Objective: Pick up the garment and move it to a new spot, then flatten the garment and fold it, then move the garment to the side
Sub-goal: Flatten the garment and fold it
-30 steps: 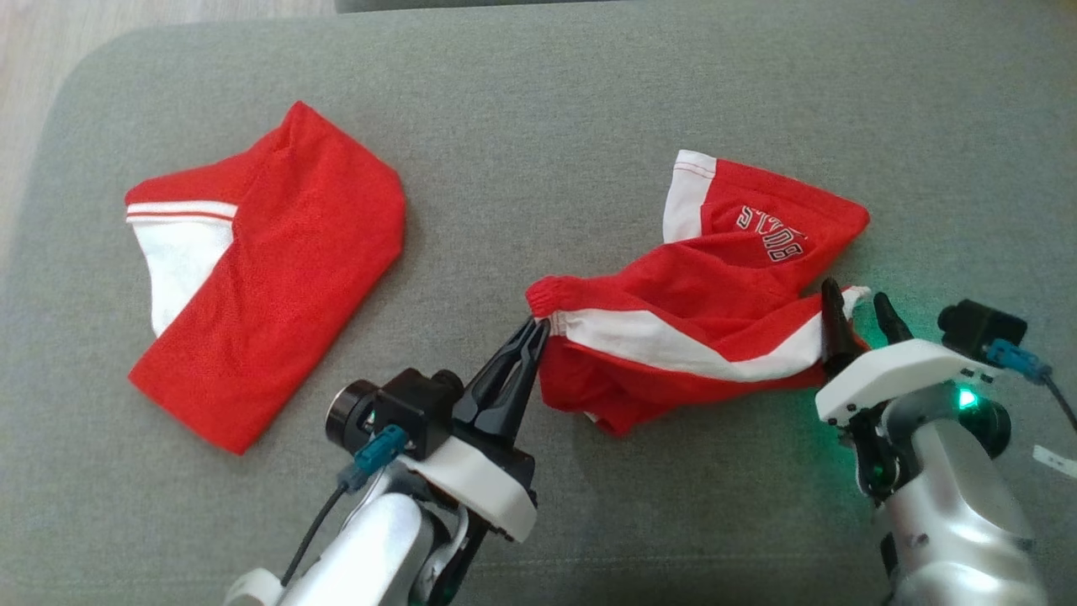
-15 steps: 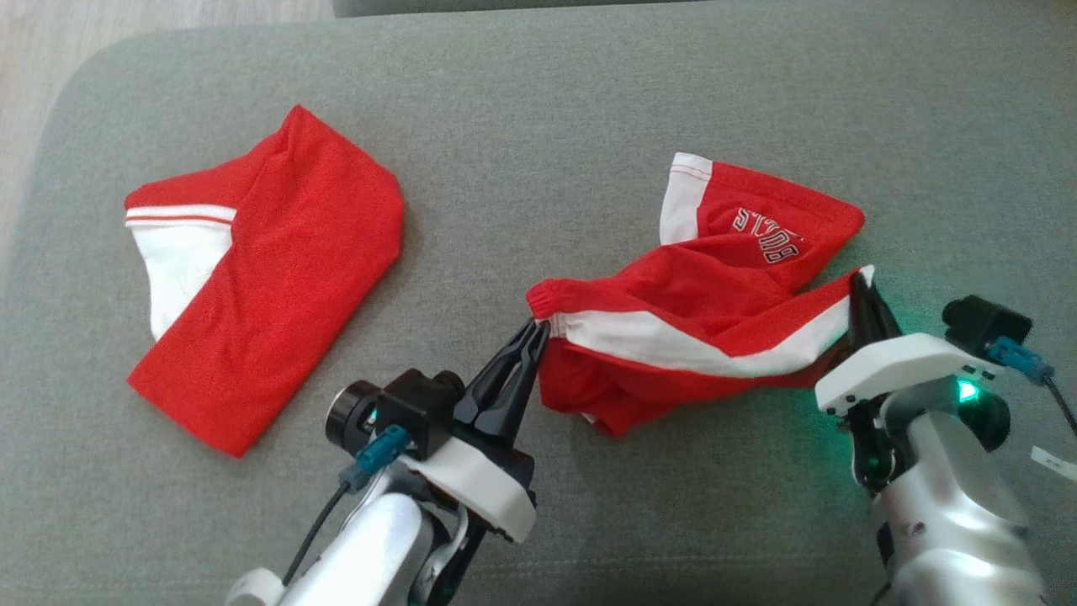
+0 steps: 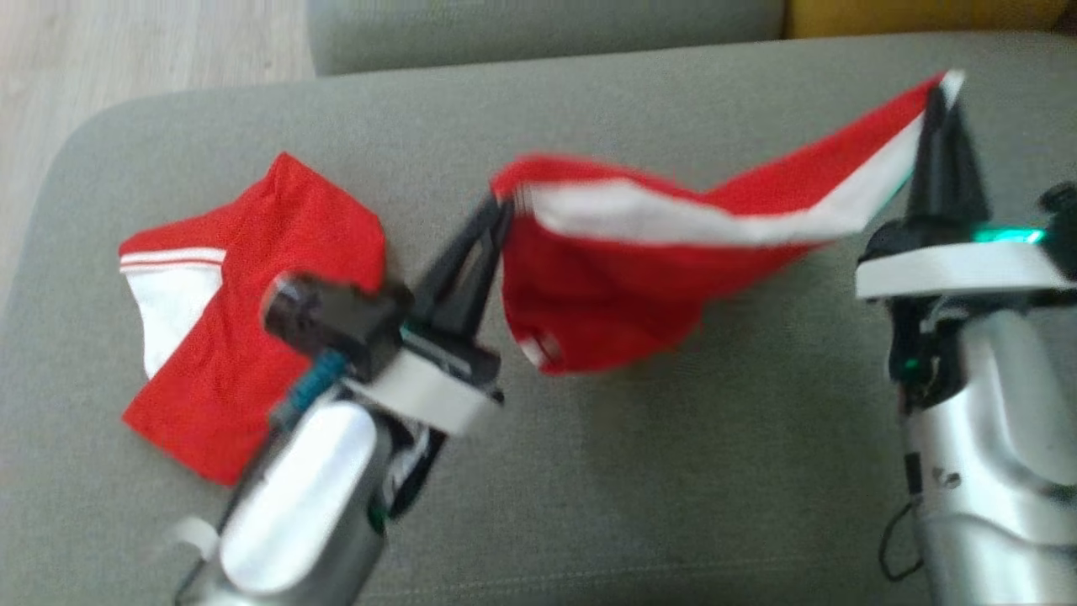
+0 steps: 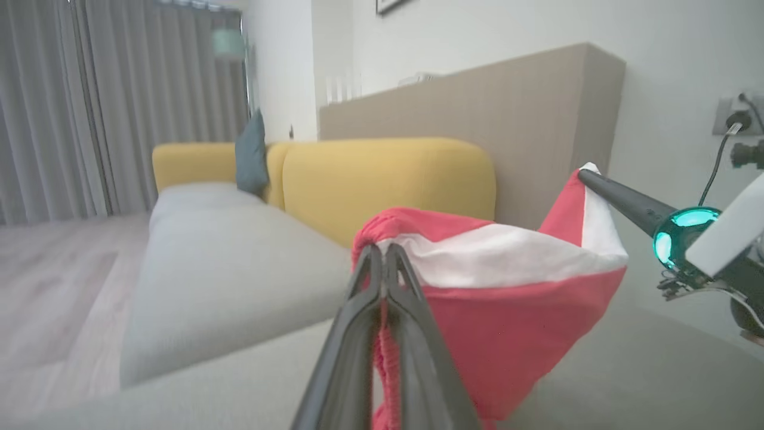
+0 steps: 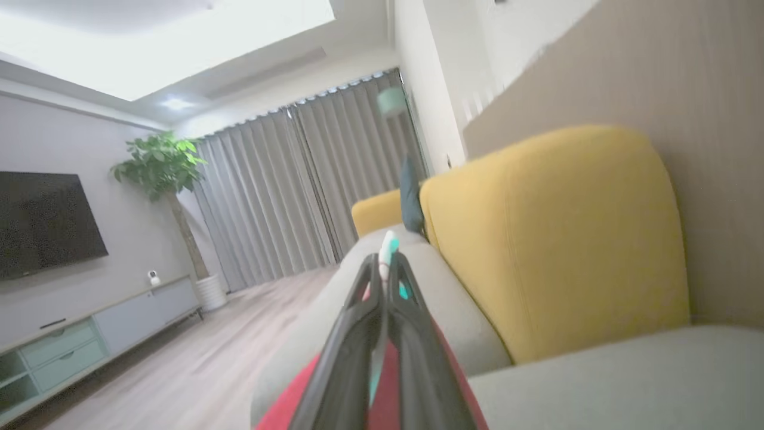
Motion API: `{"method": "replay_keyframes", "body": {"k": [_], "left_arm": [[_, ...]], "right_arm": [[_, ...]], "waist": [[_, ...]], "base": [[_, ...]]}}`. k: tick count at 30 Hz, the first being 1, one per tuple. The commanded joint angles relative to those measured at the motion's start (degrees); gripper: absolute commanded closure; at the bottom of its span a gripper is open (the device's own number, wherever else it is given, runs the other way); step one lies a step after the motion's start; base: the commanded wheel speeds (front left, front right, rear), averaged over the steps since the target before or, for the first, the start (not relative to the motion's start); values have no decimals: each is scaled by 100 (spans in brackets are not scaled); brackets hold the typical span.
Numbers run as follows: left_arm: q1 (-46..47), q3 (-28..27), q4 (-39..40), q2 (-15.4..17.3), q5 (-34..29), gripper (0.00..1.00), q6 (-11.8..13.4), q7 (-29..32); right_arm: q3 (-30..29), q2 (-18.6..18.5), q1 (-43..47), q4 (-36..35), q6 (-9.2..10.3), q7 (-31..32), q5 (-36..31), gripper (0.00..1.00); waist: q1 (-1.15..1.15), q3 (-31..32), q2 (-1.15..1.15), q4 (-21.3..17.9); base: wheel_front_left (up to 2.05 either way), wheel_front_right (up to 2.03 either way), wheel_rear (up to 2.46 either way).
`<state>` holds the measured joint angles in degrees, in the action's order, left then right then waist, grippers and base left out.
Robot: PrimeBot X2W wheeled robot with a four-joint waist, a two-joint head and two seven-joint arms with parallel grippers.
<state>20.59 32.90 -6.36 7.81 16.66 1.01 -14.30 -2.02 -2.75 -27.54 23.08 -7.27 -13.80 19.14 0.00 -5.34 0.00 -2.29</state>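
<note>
Grey sofa cushion (image 3: 589, 471) lies beneath the garment (image 3: 606, 286), stretched between both grippers (each clamped on cloth): the left gripper (image 3: 498, 206) on the gathered red end, the right gripper (image 3: 942, 101) on the white corner. Blur hides any lettering. The garment's long axis runs left to right, climbing rightward.

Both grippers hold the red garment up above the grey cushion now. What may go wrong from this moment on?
1. The left gripper and right gripper pinch the garment only at thin edges with their tips; a pull apart may slip one corner free.
2. The cloth hangs bunched between them, so it may land creased on the grey cushion.
3. The folded red garment lies close by the left gripper; a sweep leftward may disturb it.
</note>
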Motion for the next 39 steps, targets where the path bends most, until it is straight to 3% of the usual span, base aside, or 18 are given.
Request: {"method": "replay_keyframes", "body": {"k": [1, 11, 24, 32, 39], "left_arm": [[554, -313, 369, 132, -65, 100, 26, -62], [1240, -708, 1094, 180, -72, 100, 244, 78], [168, -697, 2089, 398, 129, 100, 595, 571], [345, -804, 2017, 383, 472, 100, 561, 974], [2098, -1092, 716, 517, 825, 100, -6, 1498]], "right_arm": [[120, -12, -275, -621, -22, -32, -137, 100], [-27, -12, -178, -2685, -22, 325, -809, 100], [-509, -12, 1403, -4114, -22, 794, -399, 100], [-591, -12, 1060, -3856, -22, 1261, -199, 100], [-543, -12, -1067, -2365, -22, 1522, -281, 100]], "waist": [[0, 188, 0, -86], [0, 653, 0, -183], [0, 803, 0, -268], [0, 474, 0, -398], [0, -747, 0, -534]], "base": [[0, 0, 0], [0, 0, 0], [0, 0, 0], [0, 0, 0], [0, 0, 0]]}}
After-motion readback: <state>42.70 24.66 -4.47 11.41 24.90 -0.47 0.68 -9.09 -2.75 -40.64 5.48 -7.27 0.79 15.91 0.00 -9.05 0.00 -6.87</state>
